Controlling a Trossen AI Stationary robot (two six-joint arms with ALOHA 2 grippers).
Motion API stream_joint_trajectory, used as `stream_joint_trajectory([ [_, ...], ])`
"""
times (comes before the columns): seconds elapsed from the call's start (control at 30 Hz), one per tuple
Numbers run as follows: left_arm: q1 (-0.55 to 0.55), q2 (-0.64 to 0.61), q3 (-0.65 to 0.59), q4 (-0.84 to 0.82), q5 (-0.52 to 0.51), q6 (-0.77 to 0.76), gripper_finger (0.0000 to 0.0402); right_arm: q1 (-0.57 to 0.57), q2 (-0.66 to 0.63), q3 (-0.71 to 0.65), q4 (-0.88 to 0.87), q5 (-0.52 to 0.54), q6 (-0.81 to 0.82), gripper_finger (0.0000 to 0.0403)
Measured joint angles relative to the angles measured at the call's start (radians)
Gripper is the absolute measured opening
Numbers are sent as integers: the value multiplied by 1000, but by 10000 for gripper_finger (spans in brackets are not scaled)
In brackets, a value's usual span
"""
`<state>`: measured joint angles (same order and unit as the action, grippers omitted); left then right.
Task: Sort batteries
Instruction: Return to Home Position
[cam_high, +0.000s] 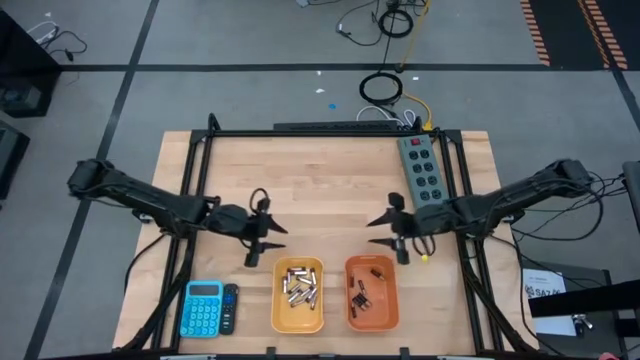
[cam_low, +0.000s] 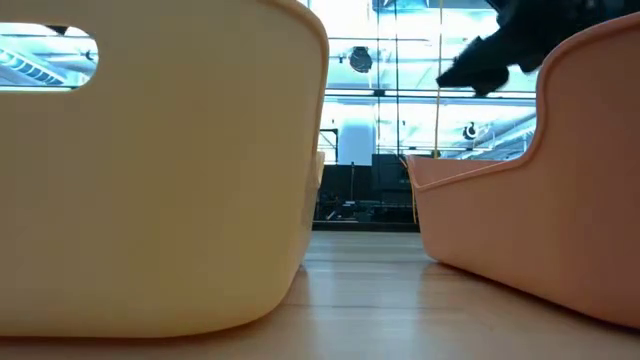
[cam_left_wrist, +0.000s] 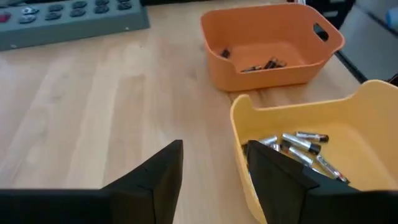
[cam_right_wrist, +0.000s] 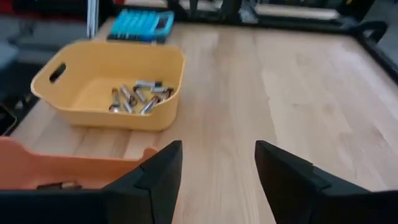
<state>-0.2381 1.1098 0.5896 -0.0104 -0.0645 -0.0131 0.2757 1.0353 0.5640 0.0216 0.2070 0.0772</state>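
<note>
silver batteries (cam_high: 298, 285) are contained in the yellow bin (cam_high: 275, 305) and dark batteries (cam_high: 362, 292) in the orange bin (cam_high: 349, 305), the left gripper (cam_high: 283, 238) and right gripper (cam_high: 370, 232) being held apart and empty over the bench (cam_high: 330, 180); these cells are judged light, rigid and slick, best gripped across the barrel.

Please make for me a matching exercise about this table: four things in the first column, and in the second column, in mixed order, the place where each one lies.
Column one
1. silver batteries
2. dark batteries
3. blue calculator
4. grey power strip

Column two
a. inside the orange bin
b. in no bin, lying beyond the orange bin
c. inside the yellow bin
d. beside the yellow bin, on the side away from the orange bin

Pairs: 1-c, 2-a, 3-d, 4-b
</note>
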Motion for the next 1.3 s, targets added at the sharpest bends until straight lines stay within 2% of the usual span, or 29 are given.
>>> stream_joint_trajectory([
  [0.13,2,-79,-82,51,-46,-30,174,-41,-107,-155,137,1,-4,175],
  [0.3,4,-174,-167,123,-124,-10,157,-82,-246,-266,248,-6,-51,142],
  [0.37,11,-207,-196,192,-125,1,148,-97,-316,-297,233,-7,-62,129],
  [0.53,77,-285,-261,234,-127,35,118,-145,-461,-319,178,-27,-110,99],
  [0.67,145,-307,-277,253,-92,46,90,-207,-573,-320,96,-29,-147,74],
  [0.77,174,-308,-318,372,-32,48,71,-242,-658,-335,82,-53,-171,56],
  [0.9,196,-322,-411,468,-22,33,51,-285,-756,-374,94,-79,-175,36],
  [1.17,248,-469,-505,483,-6,18,24,-323,-892,-408,36,-84,-177,12],
  [1.3,281,-564,-552,477,39,-8,18,-323,-961,-458,81,-142,-194,5],
])
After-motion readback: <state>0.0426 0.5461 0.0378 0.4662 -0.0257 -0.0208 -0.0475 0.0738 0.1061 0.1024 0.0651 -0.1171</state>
